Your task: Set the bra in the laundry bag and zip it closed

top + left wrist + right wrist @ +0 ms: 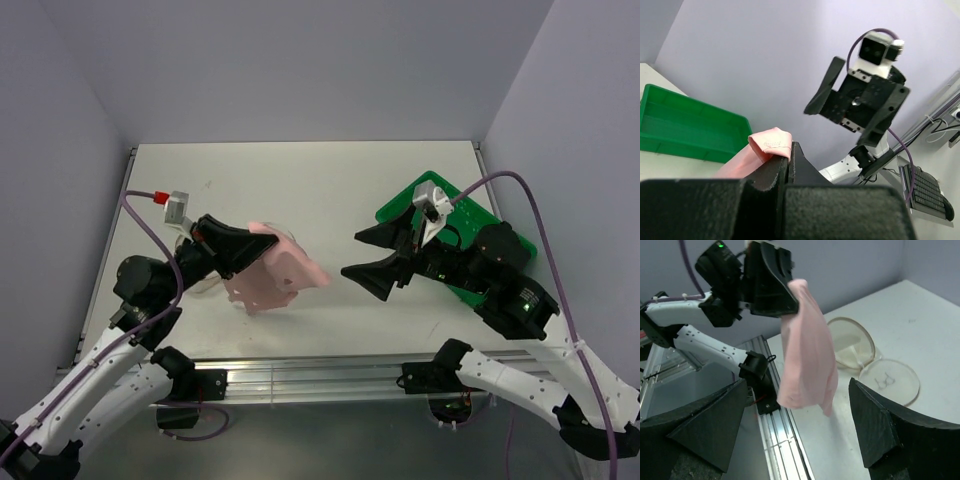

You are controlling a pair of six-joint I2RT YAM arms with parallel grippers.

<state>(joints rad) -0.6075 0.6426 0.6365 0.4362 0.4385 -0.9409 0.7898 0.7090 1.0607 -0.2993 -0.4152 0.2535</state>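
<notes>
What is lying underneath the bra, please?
The laundry bag, open in two discs on the table; the bra, hanging from the left pincer, covers one disc's edge.

A fold of the pink bra [767,145] is pinched between the closed fingers of the left claw [789,151]. Behind it, a green tray [685,127] is seen on the desk [665,169]. Opposite, the right claw [852,107] is held spread wide.
</notes>
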